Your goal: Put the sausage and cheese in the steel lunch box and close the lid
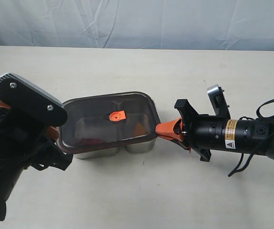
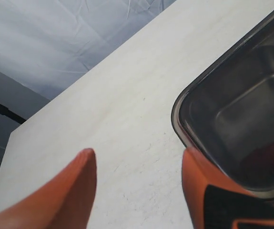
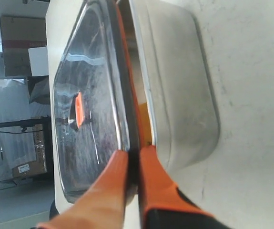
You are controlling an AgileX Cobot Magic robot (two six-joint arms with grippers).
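On the pale table (image 1: pixel 127 191) before a white sheet (image 1: pixel 127 19), right gripper (image 1: pixel 158 129) pinches lid (image 1: pixel 89 112), left gripper (image 2: pixel 139 157) gapes.

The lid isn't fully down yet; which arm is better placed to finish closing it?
Right. The right gripper is shut on the lid, whose edge is lifted off the steel lunch box there. The left gripper is open at the other end, gripping nothing.

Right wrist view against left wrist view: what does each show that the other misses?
Only the right wrist: the right gripper shut on the lid edge, the orange tab, the cheese in the gap beneath. Only the left wrist: the left gripper open, something red, likely the sausage, under the lid. Both: lid and lunch box.
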